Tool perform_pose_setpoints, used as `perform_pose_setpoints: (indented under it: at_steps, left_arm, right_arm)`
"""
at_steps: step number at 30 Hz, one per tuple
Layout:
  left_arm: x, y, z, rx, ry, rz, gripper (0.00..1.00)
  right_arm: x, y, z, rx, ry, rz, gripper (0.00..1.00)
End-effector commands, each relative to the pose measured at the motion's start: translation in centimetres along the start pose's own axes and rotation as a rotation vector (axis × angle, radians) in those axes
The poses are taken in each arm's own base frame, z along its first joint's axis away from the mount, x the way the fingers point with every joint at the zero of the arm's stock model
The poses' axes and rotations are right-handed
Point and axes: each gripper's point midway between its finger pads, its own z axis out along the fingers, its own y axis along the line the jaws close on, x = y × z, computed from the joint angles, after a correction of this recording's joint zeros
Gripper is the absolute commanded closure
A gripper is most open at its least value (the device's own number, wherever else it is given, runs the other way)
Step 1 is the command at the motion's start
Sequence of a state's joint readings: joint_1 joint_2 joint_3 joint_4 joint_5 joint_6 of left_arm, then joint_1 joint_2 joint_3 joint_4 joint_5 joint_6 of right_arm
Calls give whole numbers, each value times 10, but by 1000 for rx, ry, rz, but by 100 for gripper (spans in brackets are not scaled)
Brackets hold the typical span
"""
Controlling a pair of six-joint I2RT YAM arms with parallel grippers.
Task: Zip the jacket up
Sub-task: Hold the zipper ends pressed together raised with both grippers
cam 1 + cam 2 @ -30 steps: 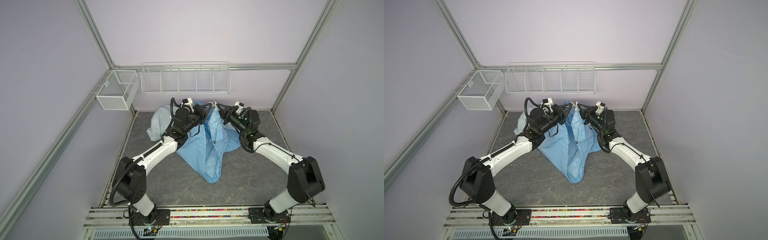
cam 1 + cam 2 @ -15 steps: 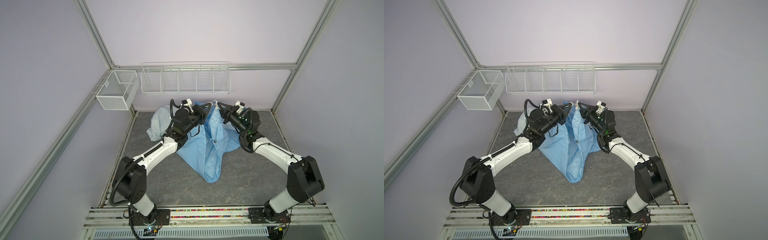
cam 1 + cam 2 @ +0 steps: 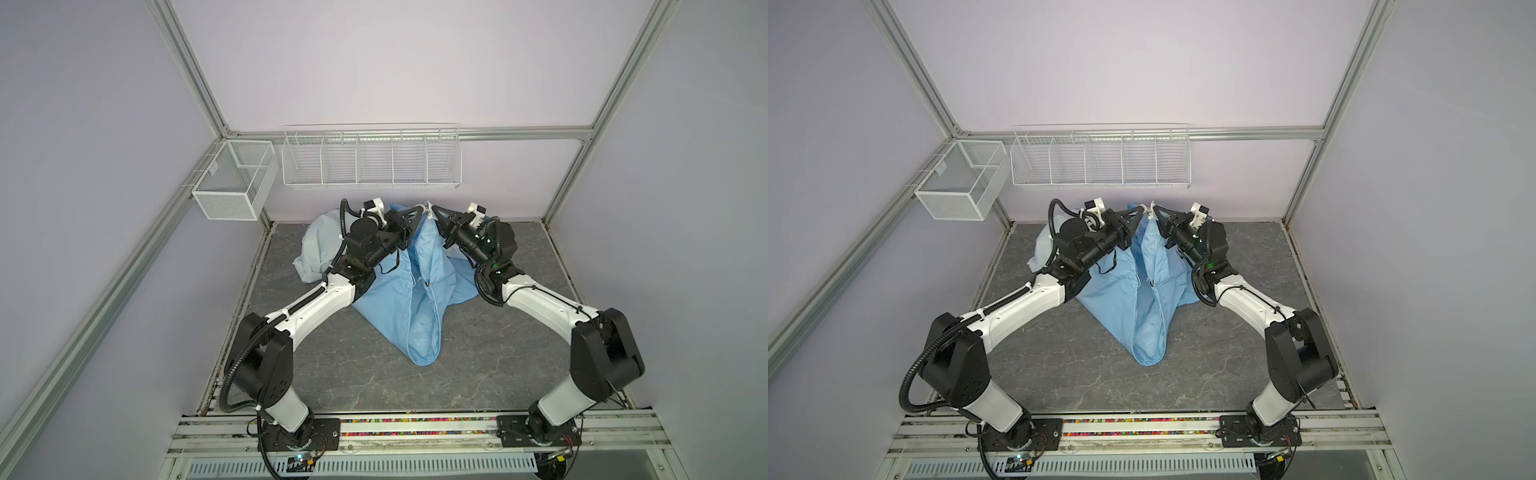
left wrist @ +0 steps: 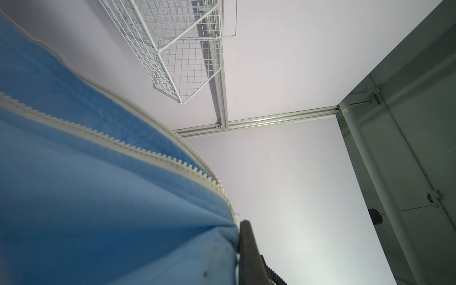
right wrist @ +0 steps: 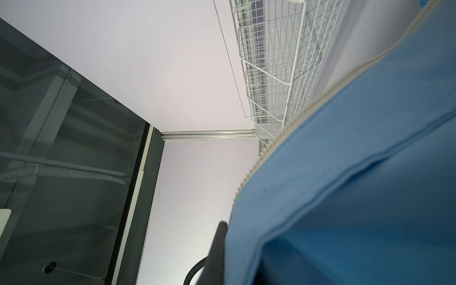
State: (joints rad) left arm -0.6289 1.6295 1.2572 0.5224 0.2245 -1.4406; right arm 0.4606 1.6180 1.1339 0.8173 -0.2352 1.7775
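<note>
The left gripper (image 3: 419,212) and right gripper (image 3: 435,211) each pinch the top edge of the jacket (image 3: 415,307), tips nearly touching; its cloth drapes below them onto the table (image 3: 332,374). A wire rack (image 3: 370,158) hangs close above and behind both tips.

Lilac walls (image 3: 395,62) enclose a grey, perhaps stone, floor (image 3: 498,353)
</note>
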Motion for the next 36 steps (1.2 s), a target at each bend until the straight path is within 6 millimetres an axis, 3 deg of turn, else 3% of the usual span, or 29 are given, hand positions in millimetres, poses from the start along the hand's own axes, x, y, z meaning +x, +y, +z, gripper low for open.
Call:
perform_pose_setpoints:
  at_steps: [1, 20, 36]
  left_arm:
    - [0, -14, -4, 45, -9, 2, 100]
    - [-7, -15, -8, 56, -31, -8, 100]
    - [-2, -25, -2, 93, 17, -34, 100]
  right_arm:
    - [3, 21, -2, -88, -3, 79, 93]
    - [2, 23, -1, -105, -5, 76, 93]
    - [30, 16, 12, -102, 186, -8, 93]
